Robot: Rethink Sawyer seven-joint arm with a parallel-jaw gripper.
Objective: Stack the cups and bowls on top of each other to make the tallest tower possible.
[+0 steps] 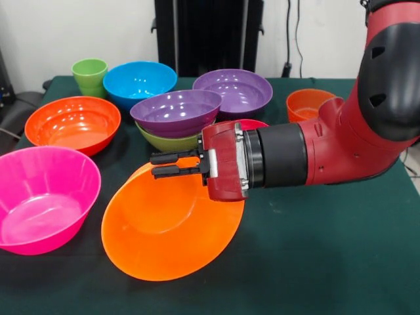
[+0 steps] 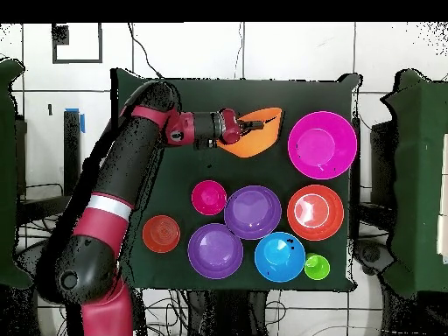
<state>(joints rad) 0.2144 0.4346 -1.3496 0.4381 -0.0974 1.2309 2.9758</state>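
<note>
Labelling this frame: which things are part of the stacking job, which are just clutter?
Job: large orange bowl tilted in the hand; purple-on-green stack; pink bowl; blue bowl; green cup.
Clutter: wall cables.

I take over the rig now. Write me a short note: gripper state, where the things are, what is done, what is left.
Gripper: shut on the rim of the big orange bowl, which is tilted up at the table's front.
Tower: a purple bowl sits in a green bowl, two high.
Loose on the table: pink bowl, red-orange bowl, blue bowl, second purple bowl, small orange bowl, magenta bowl, green cup.
Left: stack all the rest.
</note>
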